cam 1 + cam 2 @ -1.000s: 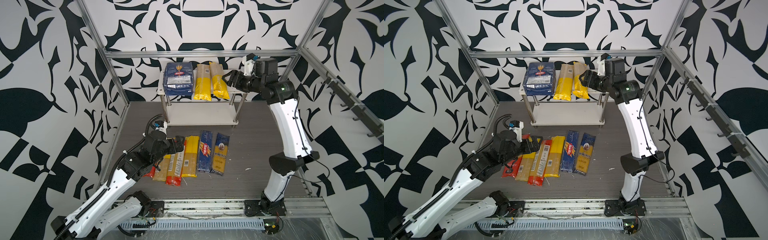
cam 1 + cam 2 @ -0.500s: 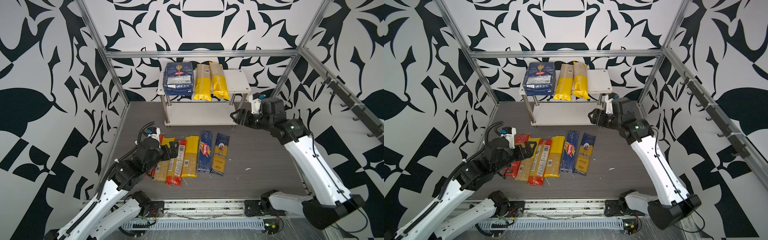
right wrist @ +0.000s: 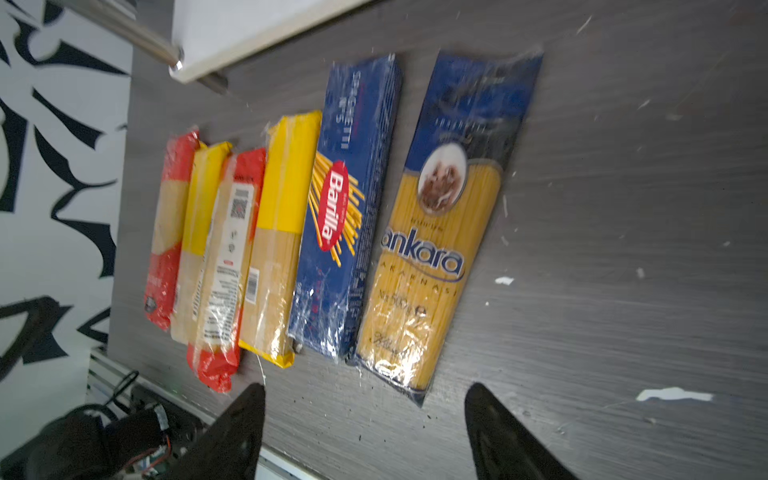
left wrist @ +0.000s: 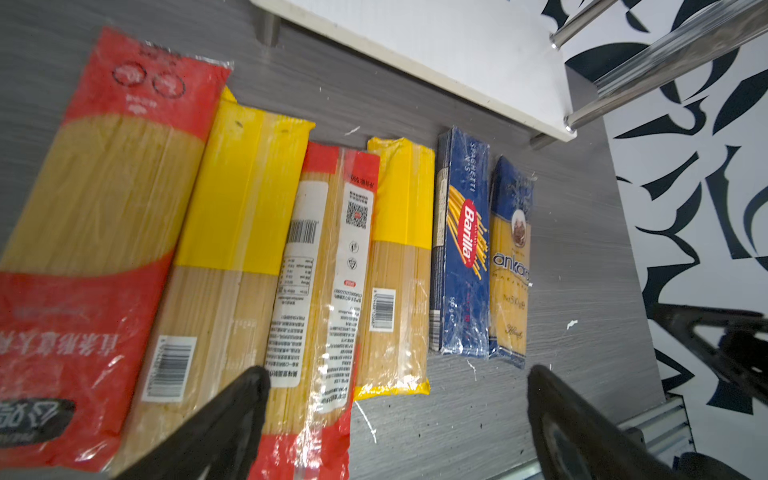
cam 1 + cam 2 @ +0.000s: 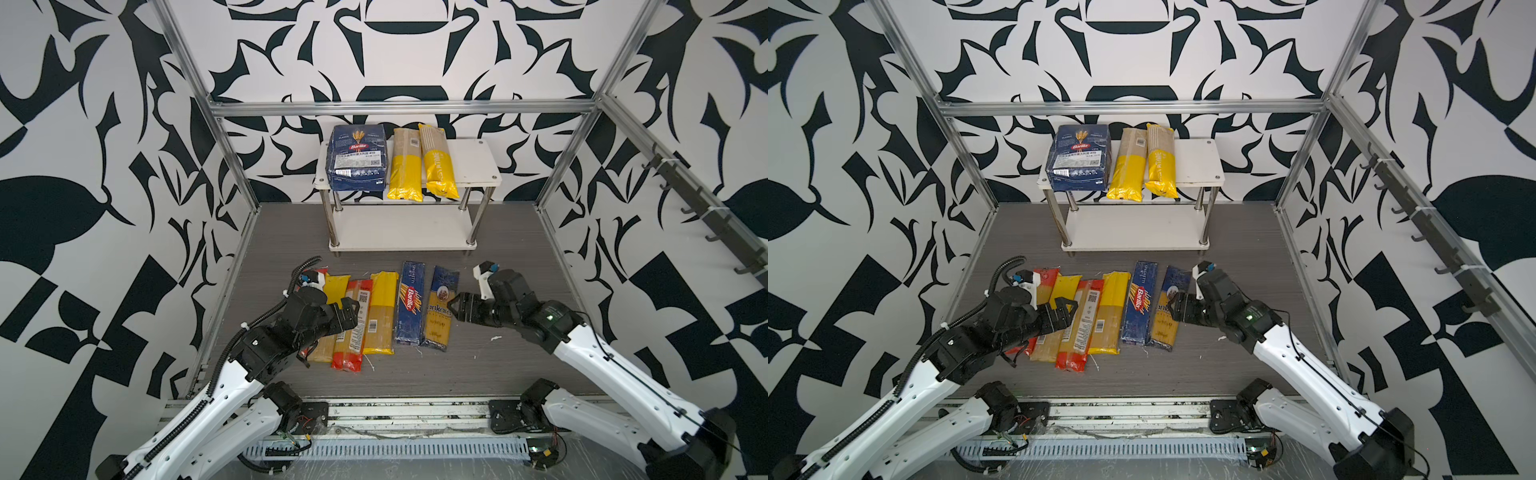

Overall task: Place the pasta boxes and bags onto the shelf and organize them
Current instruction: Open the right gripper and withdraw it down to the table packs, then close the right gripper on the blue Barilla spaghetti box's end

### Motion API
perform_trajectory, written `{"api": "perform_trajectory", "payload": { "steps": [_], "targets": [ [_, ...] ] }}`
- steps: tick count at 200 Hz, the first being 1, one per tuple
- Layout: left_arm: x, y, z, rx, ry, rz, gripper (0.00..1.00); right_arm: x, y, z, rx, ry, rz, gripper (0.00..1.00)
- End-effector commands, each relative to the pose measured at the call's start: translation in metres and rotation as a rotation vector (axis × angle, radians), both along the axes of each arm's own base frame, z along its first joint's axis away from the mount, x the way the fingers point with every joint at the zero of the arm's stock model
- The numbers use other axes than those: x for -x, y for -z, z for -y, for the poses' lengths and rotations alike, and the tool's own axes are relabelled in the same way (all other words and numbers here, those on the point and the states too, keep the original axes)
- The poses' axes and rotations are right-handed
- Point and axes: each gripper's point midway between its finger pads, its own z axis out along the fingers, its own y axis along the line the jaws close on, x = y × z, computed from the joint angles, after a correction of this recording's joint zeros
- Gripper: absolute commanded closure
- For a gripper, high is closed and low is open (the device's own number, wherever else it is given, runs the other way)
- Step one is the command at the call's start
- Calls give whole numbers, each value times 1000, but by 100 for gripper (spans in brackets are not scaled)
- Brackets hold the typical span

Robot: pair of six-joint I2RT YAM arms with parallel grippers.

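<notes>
The shelf [image 5: 473, 162] stands at the back. Its top board holds the wide Barilla pack [image 5: 358, 162] and two yellow bags [image 5: 405, 166]; its lower board [image 5: 403, 228] is bare. On the floor lies a row of red and yellow bags [image 5: 380, 316], then the narrow Barilla box [image 5: 410, 307] and the ankara bag [image 5: 440, 307]. My left gripper [image 5: 352, 311] hovers open over the row's left part, above a red-and-clear bag [image 4: 324, 291]. My right gripper [image 5: 455, 309] is open and empty beside the ankara bag [image 3: 440, 232].
Aluminium frame rails [image 5: 232, 137] and patterned walls close in the floor on three sides. A rail with dark hooks [image 5: 706, 199] runs along the right wall. Small white scraps [image 3: 673, 395] lie on the grey floor to the right of the row.
My right arm has swung down from the shelf's top board to the floor beside the ankara bag, still open. My left arm has shifted slightly nearer over the bags.
</notes>
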Motion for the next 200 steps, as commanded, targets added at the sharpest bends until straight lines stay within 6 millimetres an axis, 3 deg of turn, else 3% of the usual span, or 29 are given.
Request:
{"api": "perform_trajectory", "payload": {
  "steps": [1,37,117,165,200],
  "targets": [
    [5,7,0,48,-18,-28,1,-7,-2,-22,-19,23,73,22],
    [14,11,-5,73,-23,-37,1,-4,24,-57,7,-36,62,21],
    [31,-17,-24,63,-10,25,0,-27,67,-108,114,-70,-3,21],
    [38,-11,-30,41,-3,23,1,-39,78,-112,239,-43,-13,20],
    [39,-11,-29,48,14,37,1,-40,97,-115,343,-35,-44,20]
  ]
}}
